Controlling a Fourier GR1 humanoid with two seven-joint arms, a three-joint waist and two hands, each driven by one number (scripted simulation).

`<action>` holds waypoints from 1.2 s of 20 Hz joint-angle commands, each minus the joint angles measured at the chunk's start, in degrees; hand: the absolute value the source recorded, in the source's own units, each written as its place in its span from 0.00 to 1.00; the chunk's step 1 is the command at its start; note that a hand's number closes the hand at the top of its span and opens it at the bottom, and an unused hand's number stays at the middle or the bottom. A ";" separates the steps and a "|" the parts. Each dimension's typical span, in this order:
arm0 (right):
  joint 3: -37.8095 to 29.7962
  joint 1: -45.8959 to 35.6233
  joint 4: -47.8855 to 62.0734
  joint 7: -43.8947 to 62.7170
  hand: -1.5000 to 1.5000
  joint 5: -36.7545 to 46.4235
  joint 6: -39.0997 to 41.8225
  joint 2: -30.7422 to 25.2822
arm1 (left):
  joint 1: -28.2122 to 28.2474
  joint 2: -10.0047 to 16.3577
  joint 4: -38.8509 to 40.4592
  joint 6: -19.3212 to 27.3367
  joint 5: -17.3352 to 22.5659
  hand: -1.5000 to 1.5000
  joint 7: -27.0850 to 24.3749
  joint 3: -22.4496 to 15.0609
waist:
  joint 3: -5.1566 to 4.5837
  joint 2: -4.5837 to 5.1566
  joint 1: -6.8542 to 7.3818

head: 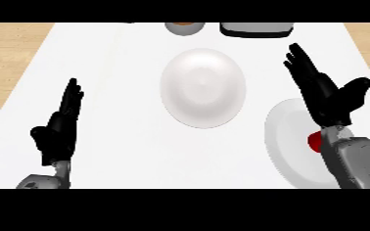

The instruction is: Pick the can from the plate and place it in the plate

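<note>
Fingers (302, 63) straight on right hand (325, 95), holding nothing. Small red can (313, 141) on round white right plate (285, 132), half under the forearm. Left hand (59, 127) rests open. Likely pre-grasp; next: pull back, curl round can, carry to white centre plate (203, 88).

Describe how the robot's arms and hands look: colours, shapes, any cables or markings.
The left hand and right hand are black, with slim tapering fingers and a thicker thumb. The left forearm and right forearm are grey, rounded casings. Only a little of the left one shows. No cables or markings are visible.
</note>
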 commanded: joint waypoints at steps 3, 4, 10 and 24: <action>2.62 -7.55 6.28 -6.37 1.00 2.75 4.05 3.78 | -3.07 5.90 -7.52 -6.68 1.54 0.50 2.26 1.67 | -0.77 0.31 -0.34; 4.25 -6.59 3.26 -7.40 1.00 3.03 4.60 4.61 | -8.48 6.69 -7.21 -6.97 1.39 0.50 6.02 1.76 | -0.75 0.26 -1.33; 13.94 -3.76 12.10 -0.43 1.00 32.14 -9.56 -5.40 | -9.50 6.52 -7.08 -11.02 2.79 0.50 2.76 0.14 | -1.05 0.42 -1.52; 6.34 12.23 -7.33 -10.24 0.00 30.40 -24.85 3.05 | -9.78 7.50 -6.47 -16.68 4.86 0.50 4.34 5.31 | -0.96 -0.07 -3.02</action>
